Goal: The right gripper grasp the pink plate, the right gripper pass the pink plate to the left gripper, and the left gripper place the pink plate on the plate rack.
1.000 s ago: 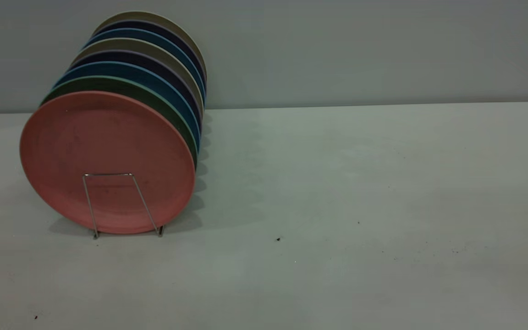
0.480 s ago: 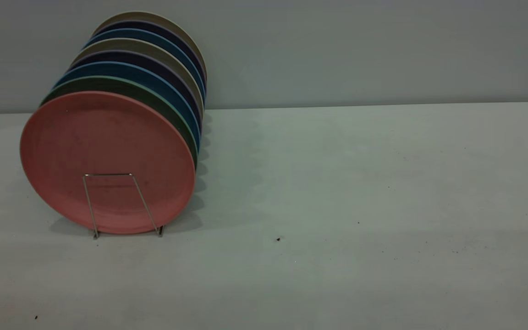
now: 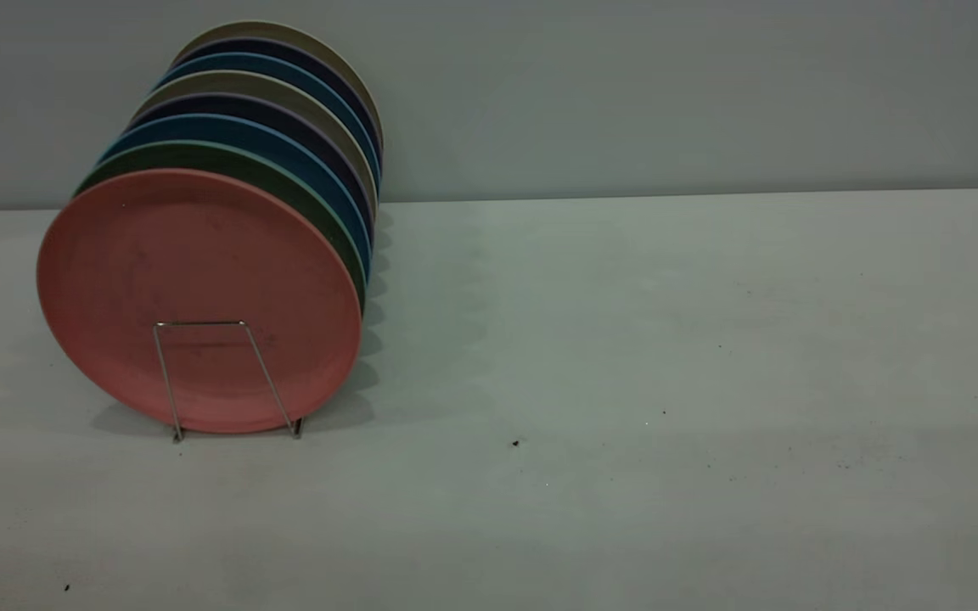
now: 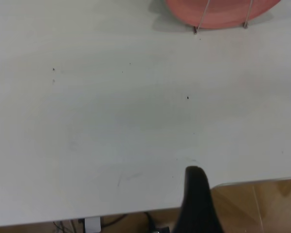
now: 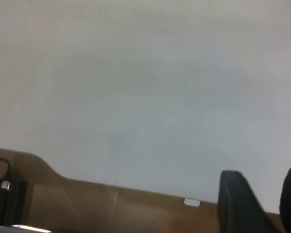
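Note:
The pink plate (image 3: 199, 299) stands upright in the front slot of the plate rack (image 3: 226, 378), behind its front wire loop. Its lower edge and the rack's feet also show in the left wrist view (image 4: 218, 12). No gripper appears in the exterior view. My left gripper (image 4: 247, 187) hangs over the table's near edge, far from the plate. Only one black finger (image 4: 196, 194) shows, with wide empty space beside it. My right gripper (image 5: 264, 182) is over the table's near edge, with two black fingers apart and nothing between them.
Several more plates (image 3: 285, 136), green, blue, dark purple and beige, stand in a row behind the pink one on the rack. The grey-white table (image 3: 667, 382) stretches to the right. A wall runs behind it. Brown floor and cables (image 5: 2, 189) lie past the near edge.

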